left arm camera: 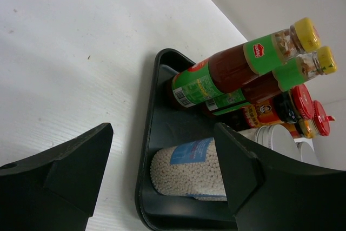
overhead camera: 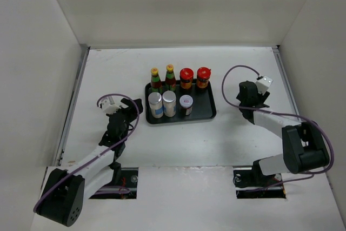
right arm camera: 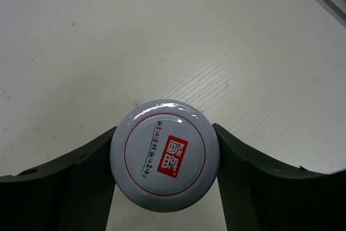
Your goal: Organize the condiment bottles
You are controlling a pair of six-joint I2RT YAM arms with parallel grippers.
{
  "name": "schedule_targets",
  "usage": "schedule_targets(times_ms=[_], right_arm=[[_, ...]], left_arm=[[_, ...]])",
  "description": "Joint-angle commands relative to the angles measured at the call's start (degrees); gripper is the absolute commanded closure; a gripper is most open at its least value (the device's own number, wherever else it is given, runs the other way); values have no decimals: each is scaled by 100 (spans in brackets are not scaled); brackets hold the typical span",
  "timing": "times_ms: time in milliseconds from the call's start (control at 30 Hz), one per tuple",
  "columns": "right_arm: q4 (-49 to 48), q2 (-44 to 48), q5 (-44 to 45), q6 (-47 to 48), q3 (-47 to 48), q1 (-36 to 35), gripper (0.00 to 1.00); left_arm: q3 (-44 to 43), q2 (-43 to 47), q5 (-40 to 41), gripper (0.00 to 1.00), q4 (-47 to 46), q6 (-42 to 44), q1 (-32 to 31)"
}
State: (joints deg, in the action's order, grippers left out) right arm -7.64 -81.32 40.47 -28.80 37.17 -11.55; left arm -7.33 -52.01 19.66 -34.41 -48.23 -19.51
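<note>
A black tray (overhead camera: 208, 113) holds two slim yellow-capped sauce bottles (overhead camera: 156, 79), two red-lidded amber jars (overhead camera: 186, 77), two white shaker jars (overhead camera: 155, 104) and a dark jar with a white printed lid (overhead camera: 186, 103). My left gripper (overhead camera: 133, 108) is open and empty beside the tray's left edge. In the left wrist view (left arm camera: 162, 133) its jaws frame the tray corner (left arm camera: 148, 160) and a white shaker jar (left arm camera: 189, 171). My right gripper (overhead camera: 246, 101) is right of the tray. In the right wrist view (right arm camera: 164, 129) it is shut on a white-lidded jar (right arm camera: 165, 155) over the table.
White walls enclose the table on the left, back and right. A metal rail (overhead camera: 73, 101) runs along the left edge, another along the right (overhead camera: 286, 85). Purple cables loop above both arms.
</note>
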Motion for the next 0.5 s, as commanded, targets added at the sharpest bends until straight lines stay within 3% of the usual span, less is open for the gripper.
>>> schedule_targets(times_ms=[0, 233, 333, 467], right_arm=[[-835, 677, -197, 13, -104, -561, 49], [-721, 1417, -329, 419, 167, -2125, 49], [-975, 1076, -460, 480, 335, -2513, 48], [-1406, 408, -750, 498, 510, -2768, 46]], left_arm=[[39, 68, 38, 24, -285, -11, 57], [-40, -133, 99, 14, -285, 15, 92], [-93, -240, 55, 1, -285, 50, 101], [-102, -161, 204, 0, -311, 191, 110]])
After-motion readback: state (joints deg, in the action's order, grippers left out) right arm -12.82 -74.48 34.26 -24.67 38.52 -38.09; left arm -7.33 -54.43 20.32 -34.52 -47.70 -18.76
